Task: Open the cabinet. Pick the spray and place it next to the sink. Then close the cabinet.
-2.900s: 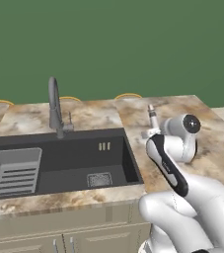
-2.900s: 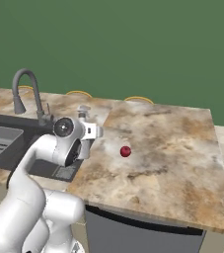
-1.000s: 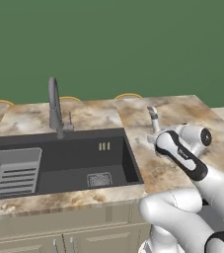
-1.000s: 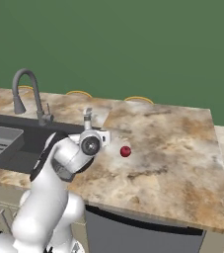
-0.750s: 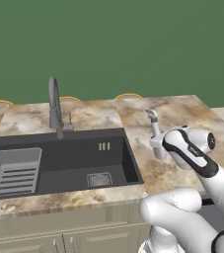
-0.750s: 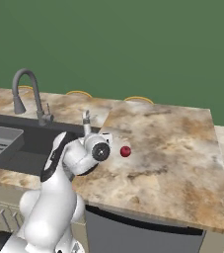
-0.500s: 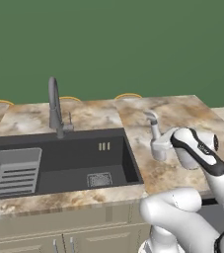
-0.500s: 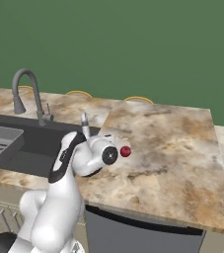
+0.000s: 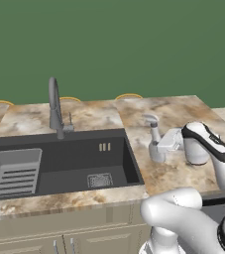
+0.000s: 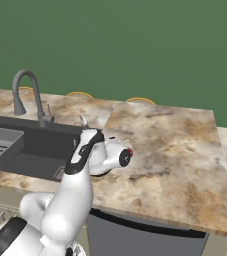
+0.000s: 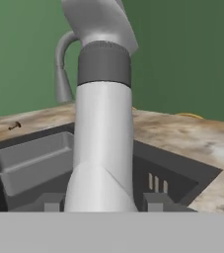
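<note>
While the claw (image 9: pixel 159 147) is clamped around the lower body of the spray bottle (image 9: pixel 155 140), the bottle stands upright on the brown marbled bench (image 9: pixel 183 111), just to the right of the sink (image 9: pixel 64 161). From the left base view its bottom looks like it's touching the bench or very nearly there, but I can't say for sure. The hand view has the silver bottle (image 11: pixel 102 138) right up close between the fingers, with its dark collar and trigger top above, and the basin and gooseneck faucet (image 11: pixel 63 69) behind it.

Moving outward: there's a grey dish rack (image 9: pixel 14 171) sitting in the left side of the basin, the faucet (image 9: pixel 54 106) stands at the back rim, and a small dark red round thing (image 10: pixel 130 151) peeks out on the bench just beside the arm in the right base view.

Progress-wise, I'd say the pick is done and the placing is nearly done, since the spray is already beside the sink. What's left: let go, back off, then go close the cabinet.
</note>
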Controlling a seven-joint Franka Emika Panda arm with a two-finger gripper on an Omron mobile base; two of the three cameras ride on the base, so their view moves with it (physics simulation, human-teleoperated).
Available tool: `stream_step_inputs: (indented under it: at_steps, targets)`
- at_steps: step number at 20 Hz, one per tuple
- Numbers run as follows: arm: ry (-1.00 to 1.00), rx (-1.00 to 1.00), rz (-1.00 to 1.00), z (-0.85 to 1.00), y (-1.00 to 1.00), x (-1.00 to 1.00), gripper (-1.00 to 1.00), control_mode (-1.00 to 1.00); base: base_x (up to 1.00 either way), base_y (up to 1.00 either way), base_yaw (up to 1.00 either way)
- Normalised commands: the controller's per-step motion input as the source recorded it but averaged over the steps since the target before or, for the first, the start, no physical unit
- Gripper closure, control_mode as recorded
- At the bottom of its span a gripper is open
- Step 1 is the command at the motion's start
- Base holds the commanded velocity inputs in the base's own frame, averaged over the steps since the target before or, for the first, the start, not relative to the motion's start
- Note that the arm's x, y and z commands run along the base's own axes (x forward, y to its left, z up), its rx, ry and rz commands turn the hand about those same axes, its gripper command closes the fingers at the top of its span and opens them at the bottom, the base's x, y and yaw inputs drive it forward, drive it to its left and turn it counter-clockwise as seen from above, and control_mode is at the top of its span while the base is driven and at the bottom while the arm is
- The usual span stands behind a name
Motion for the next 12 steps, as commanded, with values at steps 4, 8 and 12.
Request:
stream_step_inputs:
  at_steps: [4, 8, 12]
  targets:
    - [0.0, 0.02, 0.12, -0.18, 0.0, 0.14, 1.0, -1.0, 0.0, 0.0, 0.0]
    - [0.0, 0.01, 0.07, -0.19, 0.0, 0.05, 1.0, -1.0, 0.0, 0.0, 0.0]
    - [0.02, 0.0, 0.02, -0.33, 0.0, 0.01, 1.0, -1.0, 0.0, 0.0, 0.0]
